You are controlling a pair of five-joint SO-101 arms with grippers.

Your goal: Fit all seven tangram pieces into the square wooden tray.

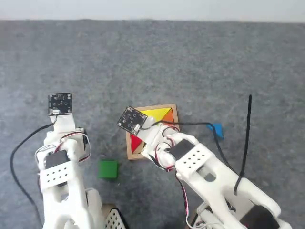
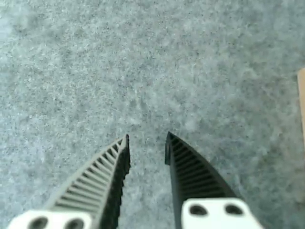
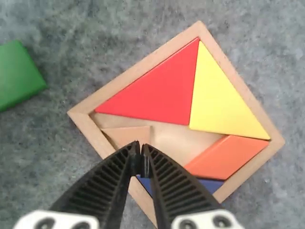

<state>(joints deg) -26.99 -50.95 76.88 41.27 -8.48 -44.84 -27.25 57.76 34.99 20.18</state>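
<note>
The square wooden tray (image 3: pixel 138 71) holds a red triangle (image 3: pixel 159 93), a yellow triangle (image 3: pixel 217 100), an orange parallelogram (image 3: pixel 226 155), a small wood-coloured triangle (image 3: pixel 126 134) and a dark blue piece (image 3: pixel 209 185). My right gripper (image 3: pixel 141 148) is shut, with nothing visible between its tips, just over the tray floor beside the wood-coloured triangle. In the high view the right arm covers much of the tray (image 1: pixel 128 150). A green square (image 1: pixel 108 169) lies on the carpet left of the tray, a blue piece (image 1: pixel 217 129) to its right. My left gripper (image 2: pixel 147 138) is open above bare carpet.
Grey carpet covers the table. The green square (image 3: pixel 16 74) lies a short way off the tray's corner. A sliver of the tray's edge (image 2: pixel 301 95) appears in the left wrist view. A black cable (image 1: pixel 245 138) runs down beside the right arm.
</note>
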